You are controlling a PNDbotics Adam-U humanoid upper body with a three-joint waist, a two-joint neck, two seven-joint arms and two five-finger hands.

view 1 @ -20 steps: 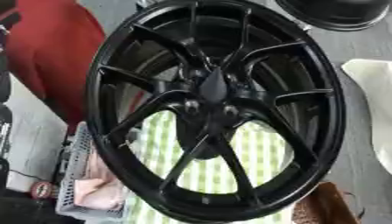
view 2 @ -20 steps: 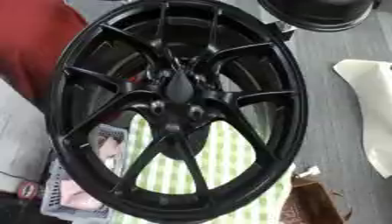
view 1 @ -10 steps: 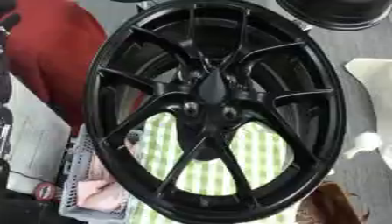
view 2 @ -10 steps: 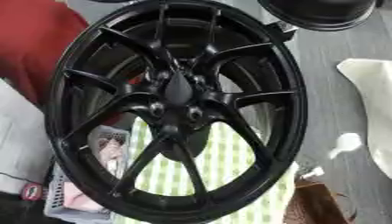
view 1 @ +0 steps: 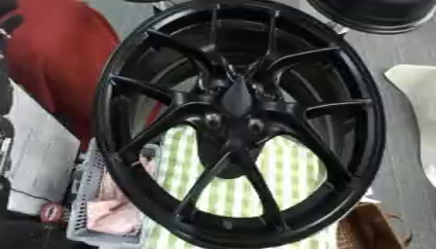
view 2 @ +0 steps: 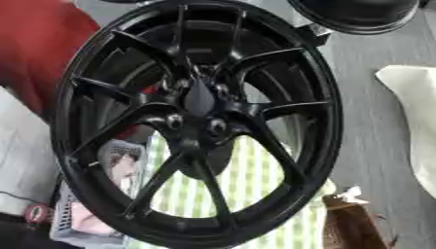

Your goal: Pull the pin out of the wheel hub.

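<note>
Checked cloth [view 1: 400, 160] backs the black wheel hub [view 1: 237, 104]; no hand shows, fingers untellable.

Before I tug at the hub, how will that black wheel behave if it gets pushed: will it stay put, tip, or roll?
The wheel looks like a rigid, one-piece spoked rim, so it likely won't flex. It seems heavy for its size, judging by the thick rim and spokes. It appears to lie flat rather than standing on its edge, so a push at the hub is unlikely to tip or roll it. Neither hand is in view to steady it.

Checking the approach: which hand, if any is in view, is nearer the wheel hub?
Cannot tell: neither the left nor the right hand shows in either view. Nothing touches the wheel hub.
</note>
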